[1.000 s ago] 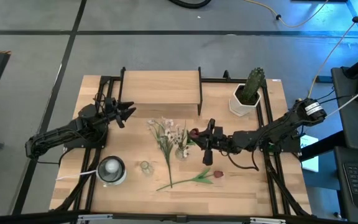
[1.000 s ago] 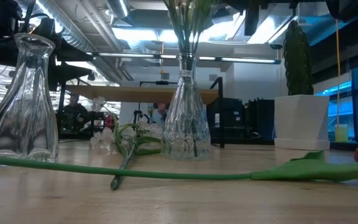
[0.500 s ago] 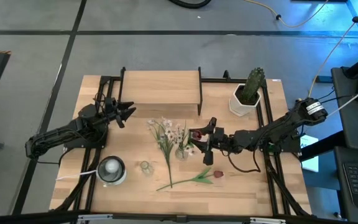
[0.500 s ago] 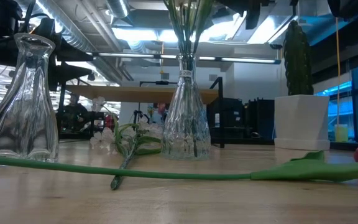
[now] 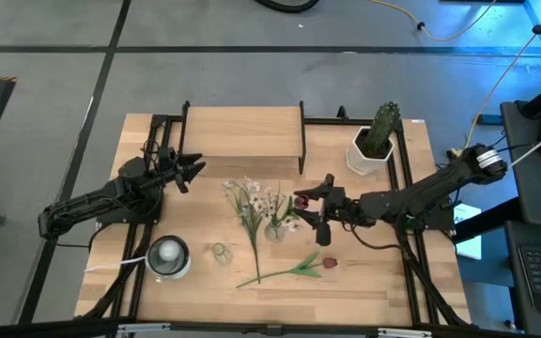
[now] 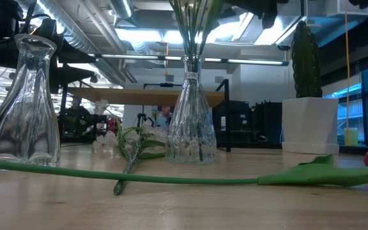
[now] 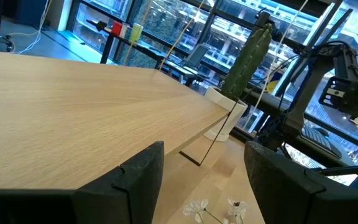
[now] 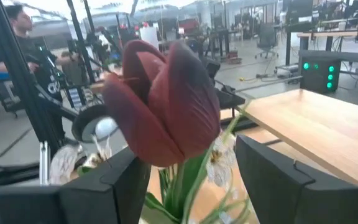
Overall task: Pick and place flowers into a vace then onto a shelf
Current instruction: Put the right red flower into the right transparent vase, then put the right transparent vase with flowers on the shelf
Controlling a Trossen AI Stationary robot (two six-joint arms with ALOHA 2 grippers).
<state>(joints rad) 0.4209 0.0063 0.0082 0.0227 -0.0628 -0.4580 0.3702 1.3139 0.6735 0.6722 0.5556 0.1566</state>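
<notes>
A clear cut-glass vase [image 5: 275, 229] [image 6: 191, 124] stands mid-table with several green stems upright in it. One dark red bud [image 5: 301, 200] [image 8: 160, 106] tops a stem just right of the vase. My right gripper [image 5: 307, 212] [image 8: 191, 183] is open, a finger on either side of that bud's stem, with no touch visible. A white blossom spray [image 5: 252, 203] and another red-bud stem [image 5: 289, 270] [image 6: 171, 179] lie flat on the table. My left gripper [image 5: 195, 170] [image 7: 204, 165] waits open by the shelf [image 5: 242, 131] [image 7: 73, 93].
A cactus in a white pot [image 5: 374, 143] [image 6: 308, 108] stands at the far right. A second clear glass vase [image 5: 219, 252] [image 6: 27, 102] and a round white object [image 5: 168, 255] sit near the front left. A person stands in the room behind [image 8: 17, 31].
My right gripper has drawn back slightly toward the table's right edge, away from the vase. The red bud has leaned a little the same way.
</notes>
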